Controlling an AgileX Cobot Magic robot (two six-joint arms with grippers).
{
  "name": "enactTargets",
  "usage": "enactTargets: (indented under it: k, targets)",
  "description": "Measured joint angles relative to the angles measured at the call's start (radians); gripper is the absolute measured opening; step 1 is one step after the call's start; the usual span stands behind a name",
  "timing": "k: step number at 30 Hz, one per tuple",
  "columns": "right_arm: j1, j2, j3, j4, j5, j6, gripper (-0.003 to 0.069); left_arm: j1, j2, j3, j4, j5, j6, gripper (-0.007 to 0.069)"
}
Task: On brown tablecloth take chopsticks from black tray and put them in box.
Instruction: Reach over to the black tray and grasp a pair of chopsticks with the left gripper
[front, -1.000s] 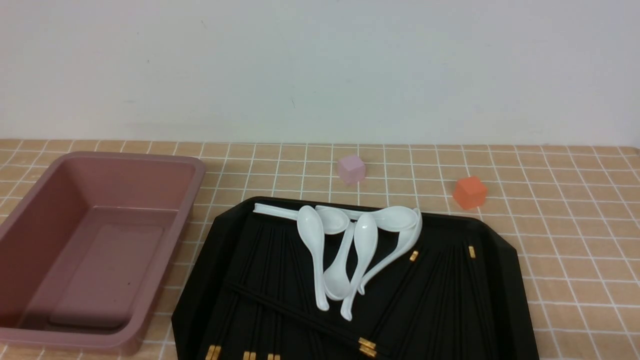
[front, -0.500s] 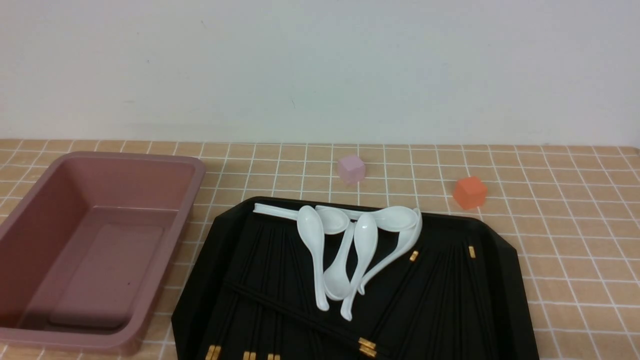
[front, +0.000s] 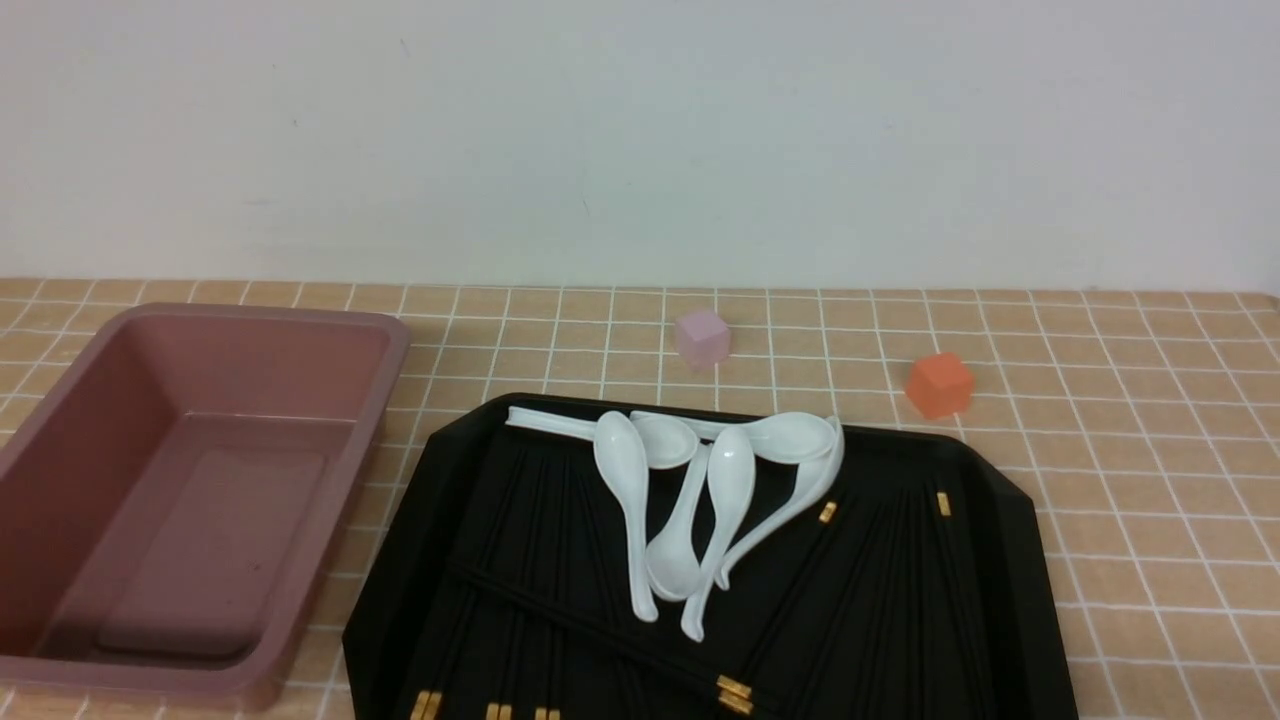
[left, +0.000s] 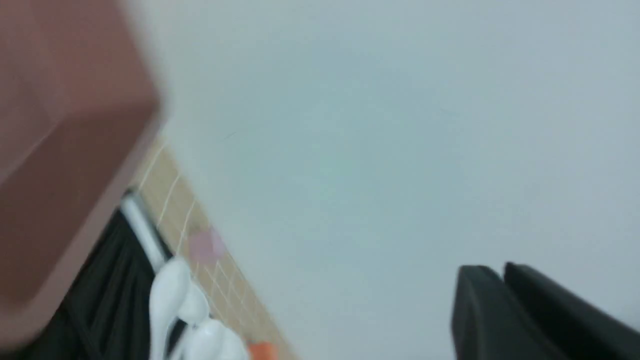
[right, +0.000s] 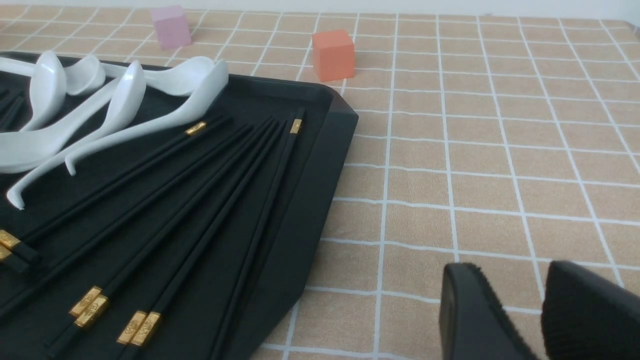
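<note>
Left gripper (left: 502, 272) closed empty, right gripper (right: 517, 275) part open, so I'd open wide before pinching the chopsticks (right: 217, 200) crosswise.

Soft even light; box (left: 60, 125) blurred in left wrist view.

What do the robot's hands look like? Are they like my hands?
Each has just two thick, matte black fingers with blunt tips, not five. That goes for the left gripper and the right gripper. The right one's fingers have rough, slightly fuzzy edges. No cables, markings or arms show in these pictures.
</note>
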Motion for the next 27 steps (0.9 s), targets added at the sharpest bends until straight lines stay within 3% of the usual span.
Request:
enactTargets:
  k: [2, 8, 11, 16, 17, 22, 27]
  targets:
    - [0.000, 0.000, 0.000, 0.000, 0.000, 0.000, 0.0240, 0.000, 0.111, -0.113, 0.063, 0.125, 0.083, -0.0013]
    - [0.000, 0.000, 0.000, 0.000, 0.000, 0.000, 0.0240, 0.000, 0.534, -0.382, 0.222, 0.605, 0.268, -0.0013]
    - [0.000, 0.000, 0.000, 0.000, 0.000, 0.000, 0.0240, 0.000, 0.834, -0.557, 0.225, 0.834, 0.463, -0.0013]
    - [0.000, 0.000, 0.000, 0.000, 0.000, 0.000, 0.0240, -0.063, 1.108, -0.704, 0.097, 0.937, 0.588, -0.0013]
    - [0.000, 0.000, 0.000, 0.002, 0.000, 0.000, 0.0240, -0.154, 1.197, -0.757, 0.095, 0.932, 0.602, -0.0013]
    - [0.000, 0.000, 0.000, 0.001, 0.000, 0.000, 0.0240, -0.415, 1.430, -0.932, 0.280, 0.916, 0.611, -0.0013]
    - [0.000, 0.000, 0.000, 0.001, 0.000, 0.000, 0.0240, -0.575, 1.597, -1.090, 0.495, 0.933, 0.602, -0.0013]
